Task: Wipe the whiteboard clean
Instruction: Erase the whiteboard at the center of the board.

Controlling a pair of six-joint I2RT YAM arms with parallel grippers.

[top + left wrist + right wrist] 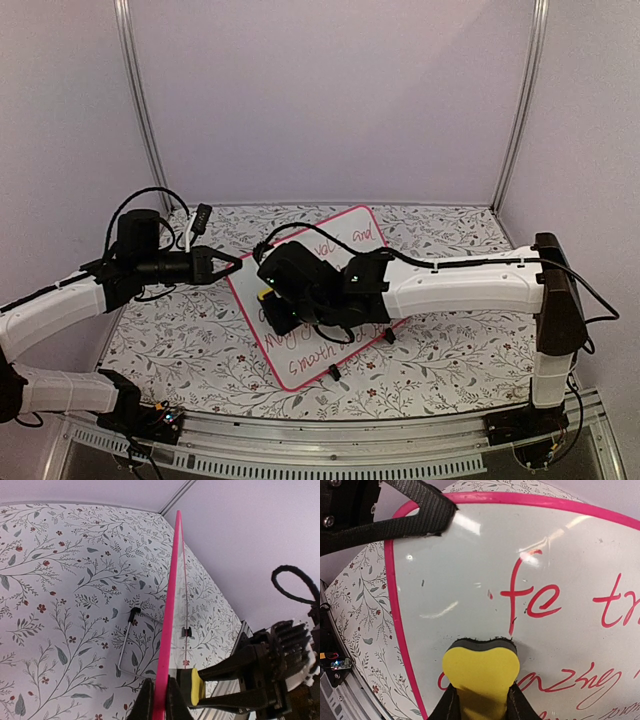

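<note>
Clamping the yellow eraser (480,667), the right gripper (480,702) presses it against the whiteboard (470,555); the left gripper (160,700) pinches its pink edge.

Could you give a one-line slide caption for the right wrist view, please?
Right gripper holds a yellow eraser against the pink-framed whiteboard, near red handwriting.

One camera looks down on the table (440,350) from high behind me, while my wrist cameras sit close, both catching the whiteboard (470,580) and yellow eraser (480,672).
</note>
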